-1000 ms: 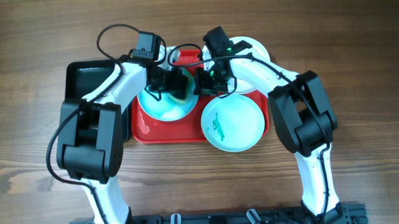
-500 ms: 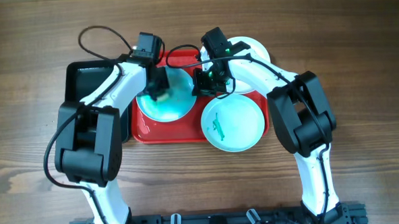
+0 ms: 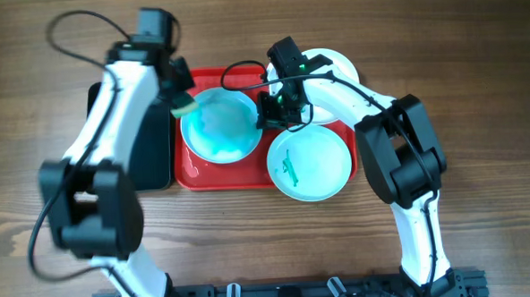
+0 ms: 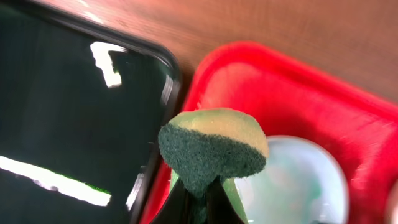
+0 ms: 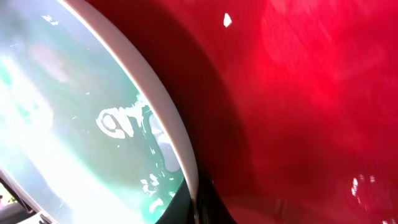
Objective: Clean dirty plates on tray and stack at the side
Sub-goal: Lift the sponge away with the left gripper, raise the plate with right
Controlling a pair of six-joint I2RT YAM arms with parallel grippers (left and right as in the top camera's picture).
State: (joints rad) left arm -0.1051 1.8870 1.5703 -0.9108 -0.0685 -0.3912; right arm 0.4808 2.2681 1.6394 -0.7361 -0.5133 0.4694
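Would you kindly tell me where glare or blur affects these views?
Overhead: the left arm is motion-smeared, everything else crisp. Left wrist: white glare streaks on the black tray; the sponge is sharp, the red tray behind soft. Right wrist: small highlights on the red tray, turquoise plate surface hazy.

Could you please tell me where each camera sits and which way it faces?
Overhead: above the table, looking down at the red tray; left hand and right hand show.
Left wrist: over the tray's left edge, facing down; its hand grips the sponge.
Right wrist: low over the tray; its hand pinches the turquoise plate's rim.
All share the tray and that plate.
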